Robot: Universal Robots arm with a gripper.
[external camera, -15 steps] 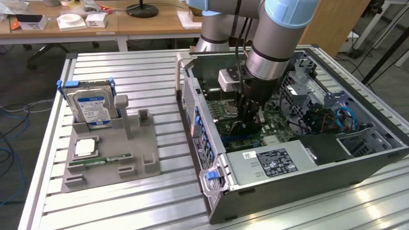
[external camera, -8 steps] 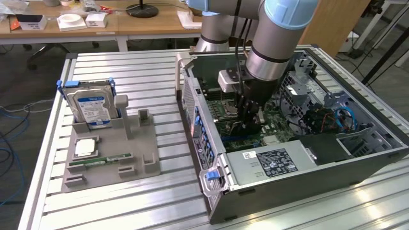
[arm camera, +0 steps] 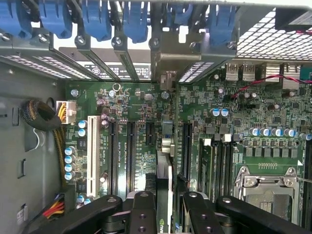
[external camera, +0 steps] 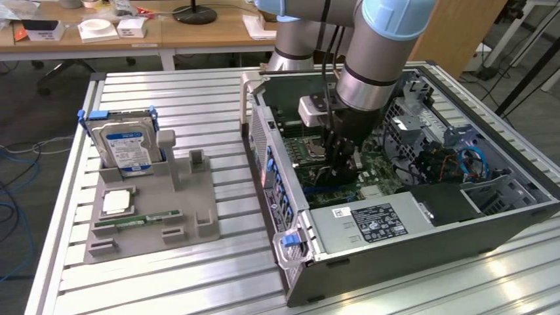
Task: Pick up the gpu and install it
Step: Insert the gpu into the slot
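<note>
Down inside the open computer case (external camera: 302, 279), the jaws are pinching the gpu (arm camera: 165, 163) edge-on, over the long black slots (arm camera: 130, 146) of the green motherboard (arm camera: 141, 97)

The gpu (arm camera: 165, 175) — mostly hidden inside the gripper (arm camera: 168, 214)

Silver-grey cylindrical arm (external camera: 372, 79), pale blue joint cap (external camera: 398, 16), black cables (external camera: 326, 46) along it, white wrist box (external camera: 313, 110), black hand (arm camera: 165, 207) with round screws (arm camera: 141, 215)
</note>
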